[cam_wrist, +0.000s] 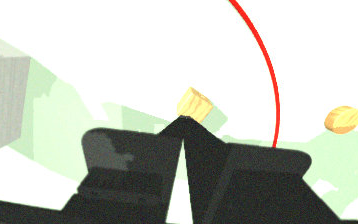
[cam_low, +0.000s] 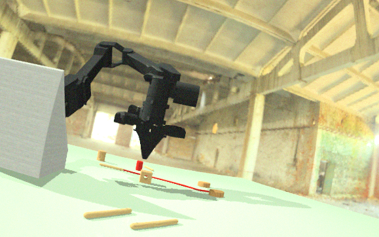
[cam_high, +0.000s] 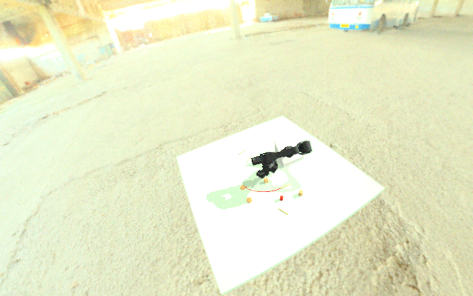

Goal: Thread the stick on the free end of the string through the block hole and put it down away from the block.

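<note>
The wooden block stands on the table, its hole showing in the exterior view. My gripper is shut and empty, its tips above the block and apart from it. The red string curves over the table past the block, not through it. It runs from the round button to the stick, which lies on the table. Button and stick are not visible in the wrist view.
A second wooden disc, a red cylinder and a wooden cylinder stand around the string. Loose sticks lie farther out. A large grey body stands beside the arm.
</note>
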Robot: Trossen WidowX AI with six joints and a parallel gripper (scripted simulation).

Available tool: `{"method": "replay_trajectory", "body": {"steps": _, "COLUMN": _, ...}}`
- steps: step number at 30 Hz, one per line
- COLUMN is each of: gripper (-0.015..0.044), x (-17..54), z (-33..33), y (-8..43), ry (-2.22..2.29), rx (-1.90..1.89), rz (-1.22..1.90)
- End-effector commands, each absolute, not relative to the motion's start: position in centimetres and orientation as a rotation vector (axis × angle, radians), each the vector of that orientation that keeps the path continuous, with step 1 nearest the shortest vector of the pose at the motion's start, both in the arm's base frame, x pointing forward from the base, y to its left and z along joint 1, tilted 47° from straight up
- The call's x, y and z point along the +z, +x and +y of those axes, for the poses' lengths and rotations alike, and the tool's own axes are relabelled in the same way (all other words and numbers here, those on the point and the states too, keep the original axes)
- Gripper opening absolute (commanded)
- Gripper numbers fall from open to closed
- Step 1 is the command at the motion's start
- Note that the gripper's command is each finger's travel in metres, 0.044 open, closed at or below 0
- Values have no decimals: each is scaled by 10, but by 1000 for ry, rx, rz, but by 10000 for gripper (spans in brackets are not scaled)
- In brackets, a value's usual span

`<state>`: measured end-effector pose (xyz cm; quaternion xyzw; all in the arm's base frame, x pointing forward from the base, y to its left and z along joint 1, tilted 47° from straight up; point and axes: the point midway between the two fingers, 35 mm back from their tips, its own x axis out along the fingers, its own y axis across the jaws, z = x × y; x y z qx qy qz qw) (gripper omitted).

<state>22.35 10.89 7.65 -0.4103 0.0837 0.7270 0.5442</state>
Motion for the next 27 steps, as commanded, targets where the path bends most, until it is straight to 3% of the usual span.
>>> {"method": "replay_trajectory", "body": {"steps": 1, "gripper": 0, "x": 77, "z": 109, "y": 223, "ry": -974, "rx": 1725, "rz": 199}}
{"method": "replay_trajectory", "body": {"steps": 3, "gripper": 0, "x": 77, "z": 109, "y": 223, "ry": -974, "rx": 1725, "rz": 199}}
{"method": "replay_trajectory", "body": {"steps": 12, "gripper": 236, "x": 77, "z": 109, "y": 223, "ry": -974, "rx": 1725, "rz": 199}}
{"method": "replay_trajectory", "body": {"steps": 14, "gripper": 236, "x": 77, "z": 109, "y": 223, "ry": -974, "rx": 1725, "rz": 199}}
{"method": "replay_trajectory", "body": {"steps": 23, "gripper": 0, "x": 77, "z": 109, "y": 223, "ry": -974, "rx": 1725, "rz": 199}}
{"method": "replay_trajectory", "body": {"steps": 27, "gripper": 0, "x": 77, "z": 109, "y": 223, "ry": -974, "rx": 1725, "rz": 199}}
